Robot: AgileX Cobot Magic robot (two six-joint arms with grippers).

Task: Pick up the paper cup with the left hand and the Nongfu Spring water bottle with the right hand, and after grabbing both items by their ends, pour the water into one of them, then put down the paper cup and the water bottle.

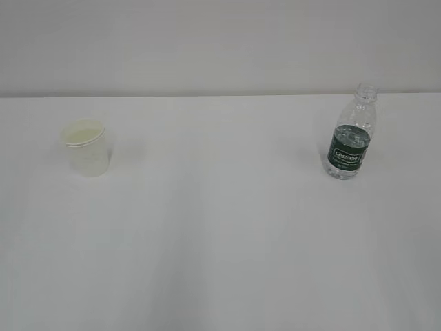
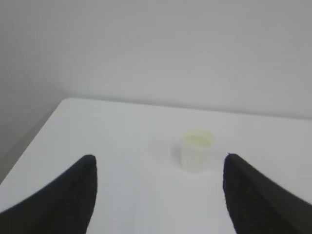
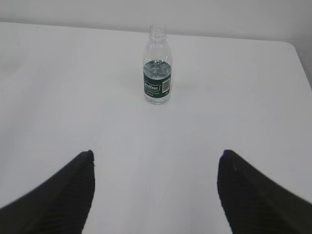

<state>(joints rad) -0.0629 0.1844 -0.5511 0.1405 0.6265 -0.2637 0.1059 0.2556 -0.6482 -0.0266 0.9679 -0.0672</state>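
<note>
On the left of the white table (image 1: 220, 241) the paper cup (image 1: 86, 148) stands upright and alone, and the main risk there, as I judge it, is its lightness: a fingertip that arrives off-centre could nudge or tip it before the jaws close, and too hard a squeeze could buckle its thin wall. Well apart from it, on the right, the Nongfu Spring water bottle (image 1: 351, 134) stands upright with no cap and water (image 1: 351, 136) reaching about to the top of the green label, so any knock during the approach would likely spill it, and a tilted grasp would pour early. Its ribbed plastic may also give or slip under the fingers. The left hand (image 2: 158, 195) is spread wide and empty, its two black fingers framing the cup, which sits ahead of them and slightly right of centre, not touched. The right hand (image 3: 155, 192) is likewise wide open and holds nothing; the bottle stands ahead, roughly centred between its fingers, clear of both. Neither arm shows in the exterior view.
</note>
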